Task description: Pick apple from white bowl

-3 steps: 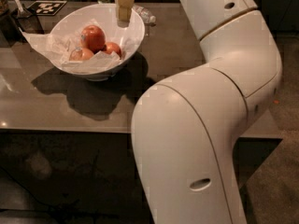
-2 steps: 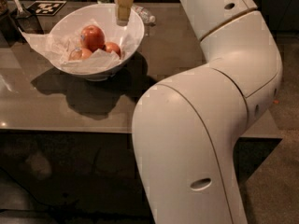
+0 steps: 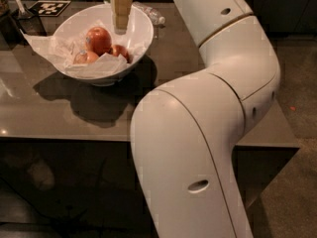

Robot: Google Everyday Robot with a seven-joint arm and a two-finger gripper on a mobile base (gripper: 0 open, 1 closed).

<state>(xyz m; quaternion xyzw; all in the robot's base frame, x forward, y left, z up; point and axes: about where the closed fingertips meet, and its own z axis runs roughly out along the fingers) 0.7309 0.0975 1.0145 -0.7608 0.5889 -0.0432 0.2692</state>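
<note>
Currently the gripper point(image 3: 122, 11) hangs over the white bowl's point(image 3: 140, 43) far side, open or closed I cannot tell; the apple point(image 3: 99, 39) sits on tissue point(image 3: 94, 68) inside, view-left of it, so I would shift over it, then descend straight, avoiding the smaller apples point(image 3: 119, 51).

The tan gripper point(image 3: 121, 28) hangs over the deep, glossy white bowl point(image 3: 142, 37), near the round, deep-red apple point(image 3: 98, 39) on crumpled white tissue paper point(image 3: 95, 68).
</note>
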